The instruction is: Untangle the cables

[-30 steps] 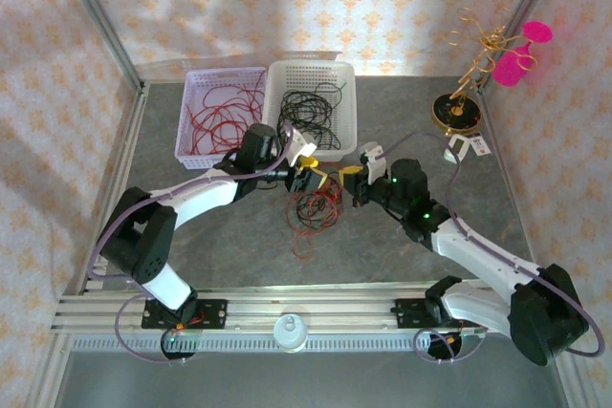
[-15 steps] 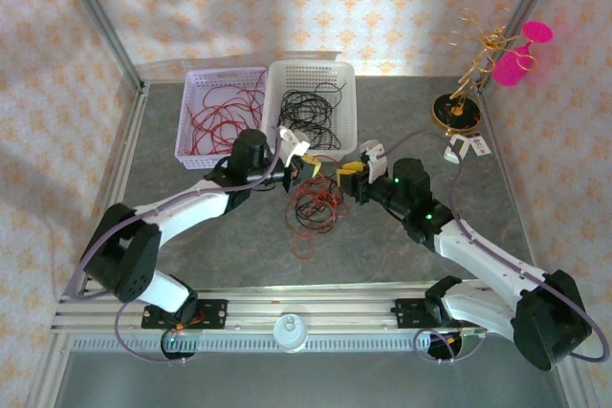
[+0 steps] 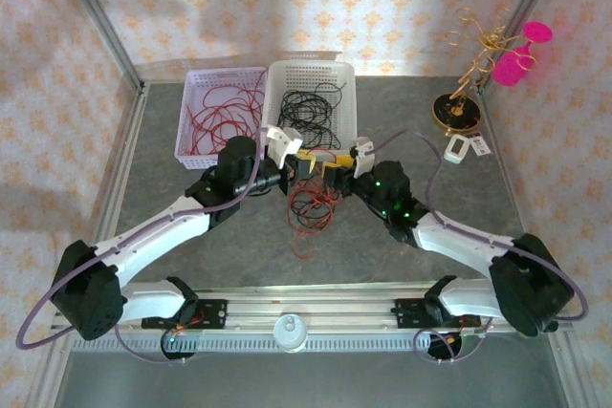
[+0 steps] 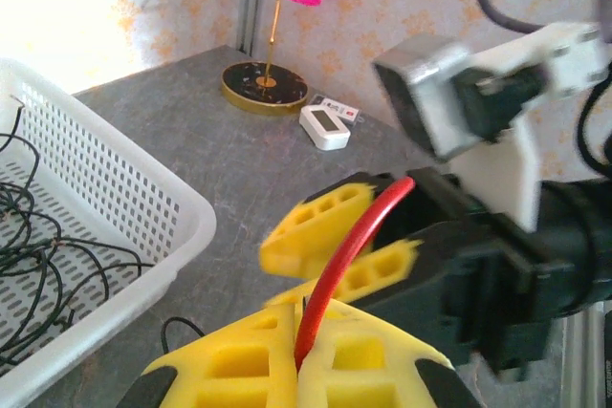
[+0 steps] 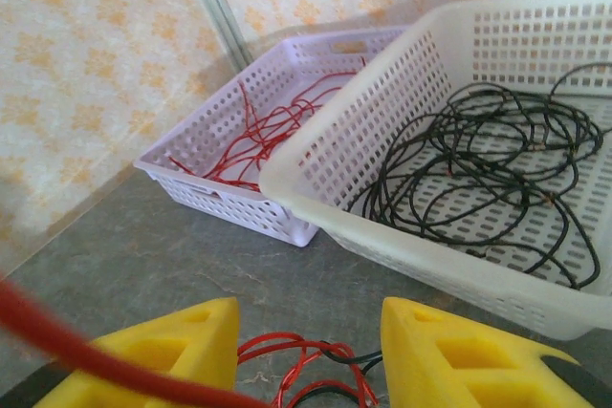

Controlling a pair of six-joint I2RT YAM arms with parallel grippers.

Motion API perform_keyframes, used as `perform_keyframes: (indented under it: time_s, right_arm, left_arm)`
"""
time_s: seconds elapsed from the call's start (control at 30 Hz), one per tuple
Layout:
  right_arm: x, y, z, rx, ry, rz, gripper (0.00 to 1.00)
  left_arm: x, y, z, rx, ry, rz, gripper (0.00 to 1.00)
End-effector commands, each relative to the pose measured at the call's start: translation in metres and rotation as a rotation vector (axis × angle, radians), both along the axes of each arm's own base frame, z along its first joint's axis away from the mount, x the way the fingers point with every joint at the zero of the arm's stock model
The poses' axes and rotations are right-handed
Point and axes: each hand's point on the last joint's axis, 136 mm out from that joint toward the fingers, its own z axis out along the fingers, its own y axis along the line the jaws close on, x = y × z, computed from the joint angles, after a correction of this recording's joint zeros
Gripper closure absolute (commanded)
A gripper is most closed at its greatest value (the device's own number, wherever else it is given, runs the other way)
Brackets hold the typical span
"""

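Well, one clump of cables [image 3: 312, 205] lies on the grey table [image 3: 411, 112], in front of two baskets and between the two arms. The clump has red and black wires all looped together, too mixed up to count.

One red cable [image 4: 346, 260] is held up above the table. The left gripper [image 4: 298, 375] has its yellow fingers pressed together on this red cable, pinching it tight. The cable runs up and across to the right gripper [image 5: 308, 332], which is just beside the left one. The right gripper's two yellow fingers stand apart. The red cable looks blurry as it passes in front of one finger [image 5: 163, 355].

Behind the grippers the two baskets sit side by side. The purple basket [image 3: 187, 114] on the left holds red cables [image 3: 222, 114]. The white basket [image 3: 311, 68] holds black cables [image 3: 311, 110].

Off to the right stands one gold wire stand [image 3: 457, 110] on a round black foot, with something pink [image 3: 514, 66] on it. Near the foot lies one small white box [image 4: 323, 127] with a little card [image 4: 337, 108] beside it. The marks on the card are too small to read.
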Motion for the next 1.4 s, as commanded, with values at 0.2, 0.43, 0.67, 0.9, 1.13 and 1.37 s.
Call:
perform_keyframes:
  time_s: [0.2,0.43,0.67,0.9,1.13,1.37]
  right_arm:
    - [0.020,-0.007,-0.016,0.082,0.048,-0.136,0.71]
    - [0.010,-0.017,-0.071,0.017,0.152,-0.160,0.77]
    - [0.005,-0.028,-0.111,-0.025,0.227,-0.204,0.83]
    - [0.002,-0.039,-0.119,-0.033,0.238,-0.250,0.66]
    - [0.005,-0.072,-0.126,-0.069,0.225,-0.415,0.64]
    - [0.000,-0.083,-0.143,-0.085,0.261,-0.460,0.63]
  left_arm:
    - [-0.028,0.011,0.080,-0.065,-0.085,0.048,1.00]
    - [-0.045,0.027,0.144,-0.174,-0.184,0.061,1.00]
    - [-0.056,0.040,0.196,-0.250,-0.270,0.080,1.00]
    - [-0.060,0.053,0.246,-0.292,-0.348,0.123,1.00]
    - [-0.057,0.066,0.281,-0.349,-0.390,0.196,1.00]
    - [-0.055,0.073,0.321,-0.391,-0.454,0.232,1.00]
